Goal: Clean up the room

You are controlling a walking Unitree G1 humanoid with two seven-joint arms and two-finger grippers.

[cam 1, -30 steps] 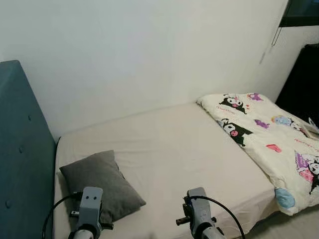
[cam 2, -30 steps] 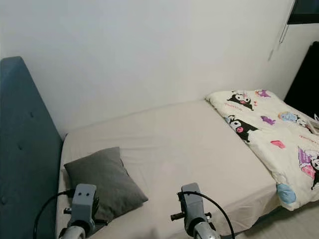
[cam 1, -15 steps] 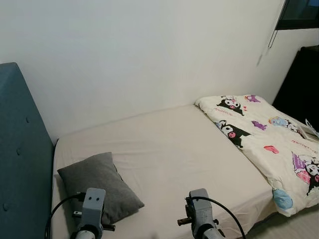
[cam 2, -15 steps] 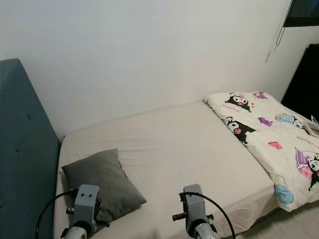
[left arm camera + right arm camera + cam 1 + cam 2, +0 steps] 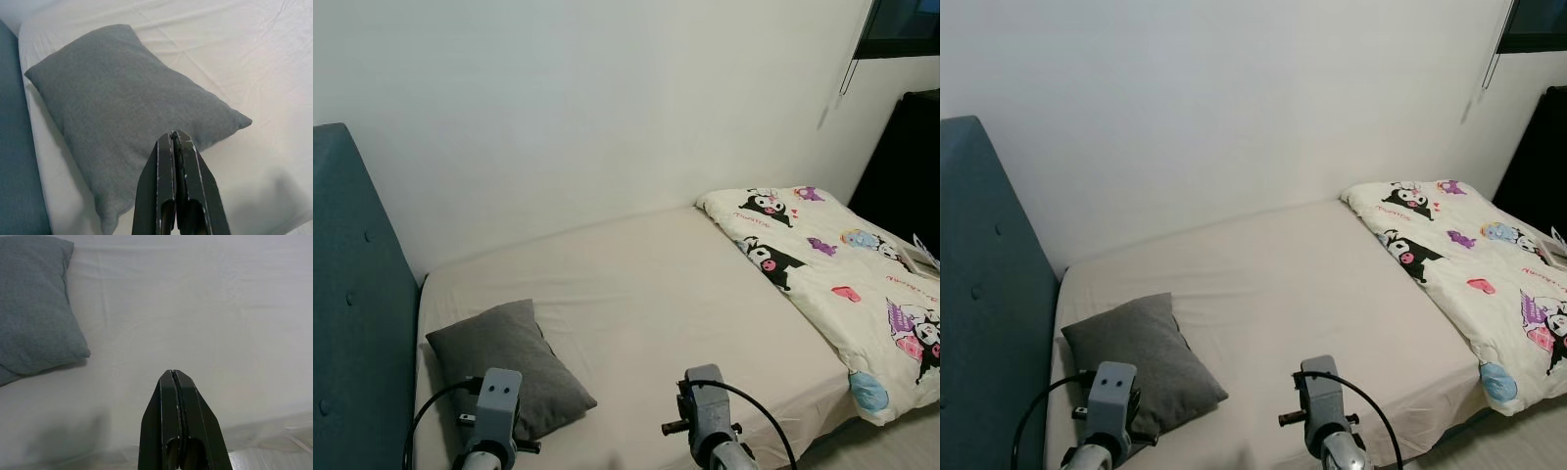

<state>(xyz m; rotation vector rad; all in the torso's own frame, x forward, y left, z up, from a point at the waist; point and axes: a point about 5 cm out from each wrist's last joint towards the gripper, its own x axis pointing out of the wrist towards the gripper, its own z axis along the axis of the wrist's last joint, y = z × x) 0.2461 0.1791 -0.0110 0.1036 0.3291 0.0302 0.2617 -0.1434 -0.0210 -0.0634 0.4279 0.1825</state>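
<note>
bed [image 5: 646,284] with a pale fitted sheet, seen from its near long edge; the far long edge runs along a white wall [image 5: 568,108]. a teal padded headboard [image 5: 352,294] stands at the head end. a grey pillow [image 5: 509,364] lies flat on the sheet in the near corner by the headboard, one corner pointing toward the middle of the bed. a cream comforter [image 5: 832,284] printed with cartoon figures is bunched over the foot end and hangs over the near edge there. a dark piece of furniture [image 5: 906,162] stands beyond the foot end. left gripper [image 5: 175,139]: fingers pressed together, holding nothing, raised above the near edge of the pillow. right gripper [image 5: 174,378]: fingers pressed together, holding nothing, raised above bare sheet near the near edge of the bed, the pillow well apart from it toward the headboard. both wrists show at the near edge of the bed in the head views.
</note>
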